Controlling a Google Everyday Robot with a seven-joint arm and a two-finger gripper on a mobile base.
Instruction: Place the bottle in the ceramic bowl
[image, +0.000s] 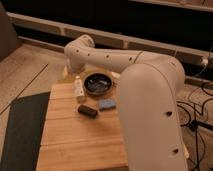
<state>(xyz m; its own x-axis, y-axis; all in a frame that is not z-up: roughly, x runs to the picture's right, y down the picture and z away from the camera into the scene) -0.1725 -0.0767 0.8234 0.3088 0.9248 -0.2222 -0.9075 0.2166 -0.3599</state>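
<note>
Bottle (78, 89) in the camera view: upright on the wooden table (75, 145), long axis vertical, white cap on top. Stands toward the far edge, just beside the ceramic bowl (98, 83) on its picture-left side, close to the rim; cannot tell whether touching. Not yet in the bowl. Nearer the camera, a black block (87, 110) and a blue sponge (106, 104), both apart from the bottle. Gripper (70, 71) at the end of the white arm (107, 57), well above the table by its far left corner, just behind the bottle and a little to picture-left, not on it. Largely hidden under the wrist, so cannot tell whether open or closed. Judged as the approach step: calls for a short reach down and toward the camera, a grasp across the upright body, then a lift and a small carry picture-right over the rim. One arm only, so no choice of side. Likely risk: knocking the slim bottle over on contact.
</note>
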